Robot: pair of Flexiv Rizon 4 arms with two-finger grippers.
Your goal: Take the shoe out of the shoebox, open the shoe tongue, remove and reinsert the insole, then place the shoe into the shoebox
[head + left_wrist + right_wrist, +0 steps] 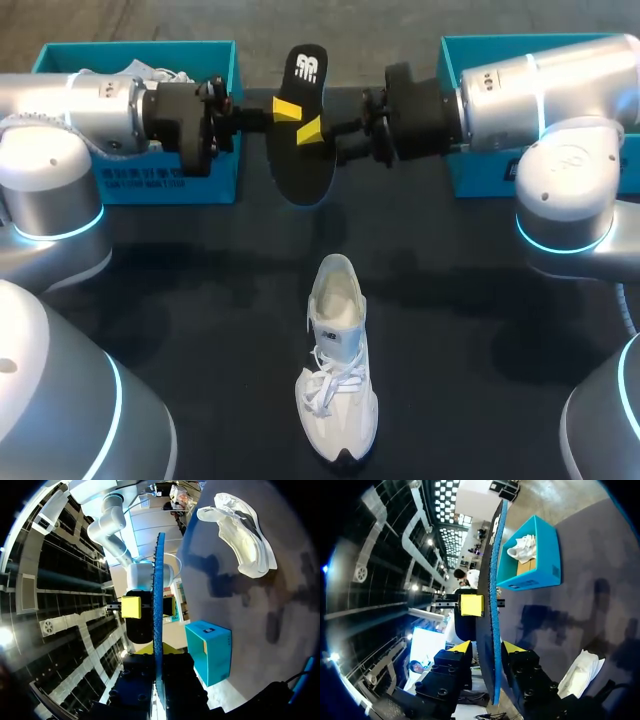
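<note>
**Hidden or unclear**
- Insole [300,170]: its middle is covered by both grippers in the head view. Both wrist views show it only edge-on.
- Left shoebox [170,185], to the left of the insole: the left arm hides most of its inside. A second white shoe [524,548] lying in it shows in the right wrist view.
- Right shoebox [480,172], to the right of the insole: partly cut off and overlapped by the right arm. Its contents cannot be made out.

**End effectors**
- Left gripper [285,110]: meets the insole from the left. Its yellow tips are nearly closed and press both faces of the insole, so it has a firm hold.
- Right gripper [312,130]: meets the insole from the right, at about the same height. It does not yet clamp the insole.

**Task items**
- Insole: black with a blue edge. It is held flat in the air, clear of the table [480,330].
- Shoe [338,370]: white and laced. It stands upright on the table below the insole and nearer the robot, with its heel toward the insole. It is apart from both boxes.
</note>
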